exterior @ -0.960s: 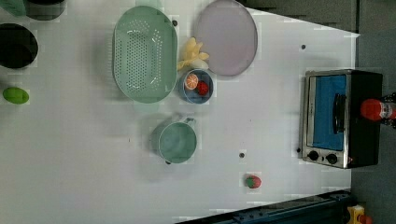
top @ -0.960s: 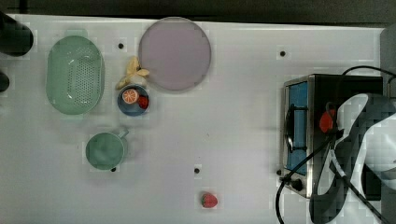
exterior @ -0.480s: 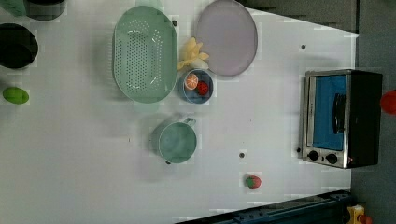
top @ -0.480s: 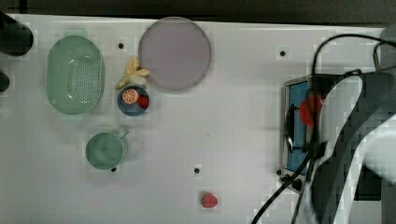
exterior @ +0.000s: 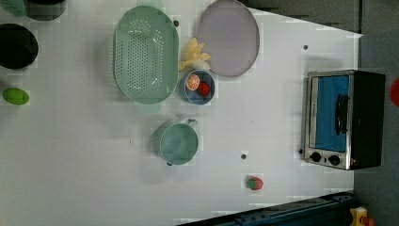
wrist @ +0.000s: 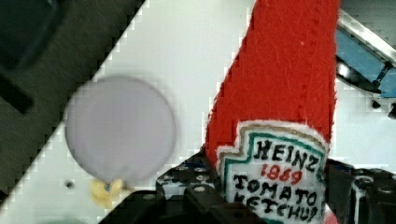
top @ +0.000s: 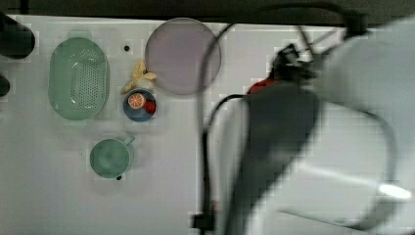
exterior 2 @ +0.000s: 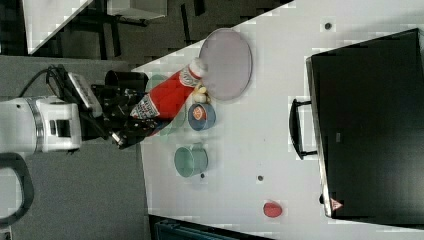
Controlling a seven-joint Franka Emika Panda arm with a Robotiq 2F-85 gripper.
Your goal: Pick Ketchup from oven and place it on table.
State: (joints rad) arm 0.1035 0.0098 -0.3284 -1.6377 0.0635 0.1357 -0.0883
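Observation:
My gripper (exterior 2: 131, 124) is shut on the base of the ketchup (exterior 2: 167, 97), a red bottle with a white cap and a labelled lower half. It hangs tilted in the air, well off the table (exterior 2: 240, 145), cap pointing toward the plate. In the wrist view the ketchup (wrist: 280, 93) runs up from between the black fingers (wrist: 201, 198). A red sliver of the ketchup (top: 259, 87) peeks past the arm in the top view, and another (exterior: 394, 92) sits at the left view's right edge. The oven (exterior: 343, 120) stands shut at the table's end, also seen as the oven (exterior 2: 370, 125).
On the table (exterior: 70, 155) lie a grey-lilac plate (exterior: 228, 37), a green colander (exterior: 146, 54), a blue bowl of fruit (exterior: 198, 87), a green cup (exterior: 179, 143) and a small strawberry (exterior: 254, 182). The arm (top: 318, 147) looms large across the top view's right half.
The arm has swung away from above the oven toward the top view's left and risen toward that camera, carrying the ketchup. In the left view the bottle slid to the right edge.

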